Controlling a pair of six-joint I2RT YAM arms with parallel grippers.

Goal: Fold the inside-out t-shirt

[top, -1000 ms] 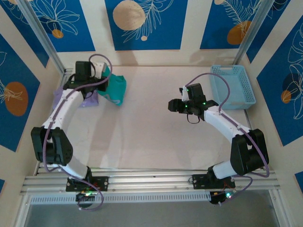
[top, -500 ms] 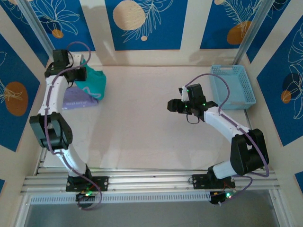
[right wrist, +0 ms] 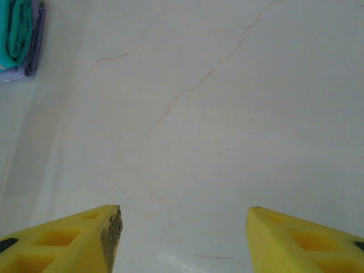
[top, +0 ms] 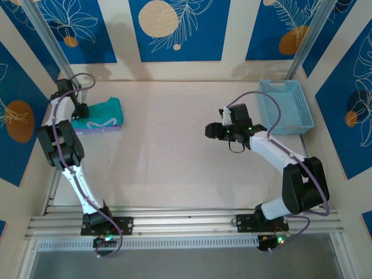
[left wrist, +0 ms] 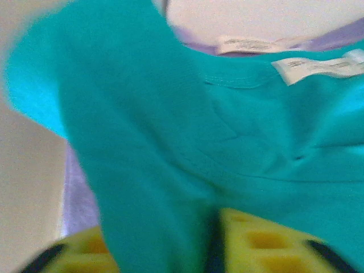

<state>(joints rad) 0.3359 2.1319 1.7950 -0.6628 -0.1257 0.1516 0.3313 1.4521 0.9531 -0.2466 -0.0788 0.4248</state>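
**Teal t-shirt folded at the counter's far-left corner**

The teal-green t-shirt (top: 103, 110) lies folded at the far-left corner of the pale counter (top: 174, 163), on top of a folded lavender shirt (top: 93, 127). The left fingers (left wrist: 267, 245) have teal cloth draped between them, but I cannot tell whether they are pinching it. The right fingers (right wrist: 85, 236) stand wide and empty above the counter's middle. The cotton looks light and limp. A seamed edge or the collar by its white label (left wrist: 318, 66) seems the surest hold.
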